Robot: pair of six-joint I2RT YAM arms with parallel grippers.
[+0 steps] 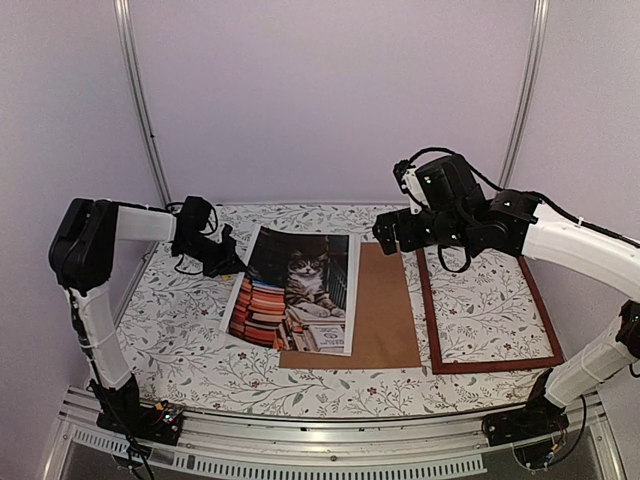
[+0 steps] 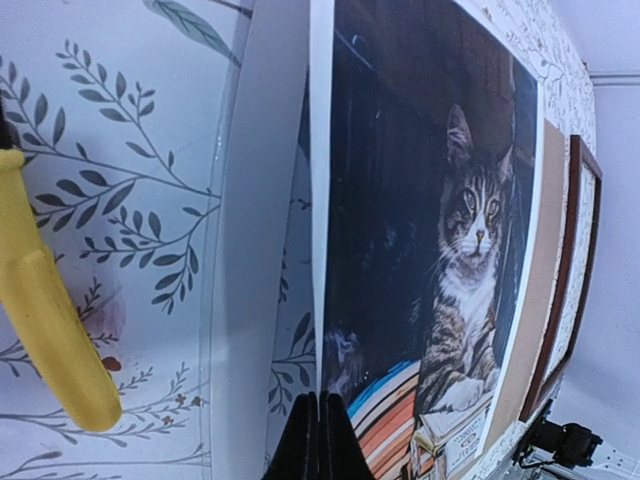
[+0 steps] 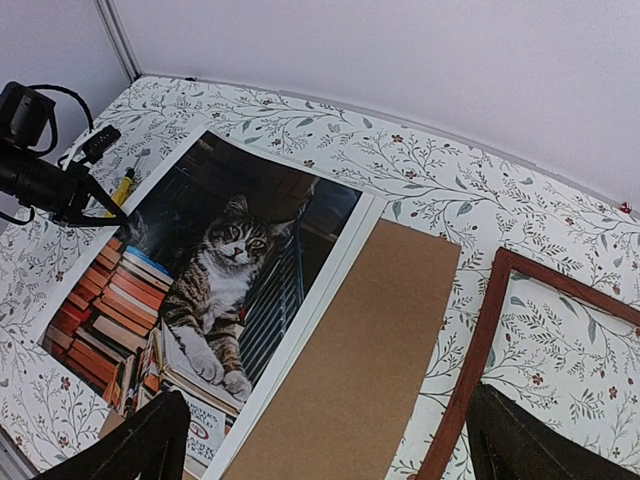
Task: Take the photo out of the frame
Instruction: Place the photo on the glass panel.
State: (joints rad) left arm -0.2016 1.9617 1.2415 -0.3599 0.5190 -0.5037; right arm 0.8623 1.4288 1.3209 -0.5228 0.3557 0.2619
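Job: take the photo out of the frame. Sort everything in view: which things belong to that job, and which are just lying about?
Belong to the job:
photo
frame
left hand, shut on the photo's edge

Just lying about:
brown backing board, partly under the photo
flowered table cover

Pale lilac walls (image 1: 330, 90), 2 metal corner poles (image 1: 140, 100), floral tblcloth (image 1: 190, 330), even light.

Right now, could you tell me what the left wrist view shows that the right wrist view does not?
Only the left wrist: the left gripper, seen close, shut on the raised white edge of the photo. Only the right wrist: the right gripper, its fingers spread open. Both: the photo, the brown backing board and the frame.
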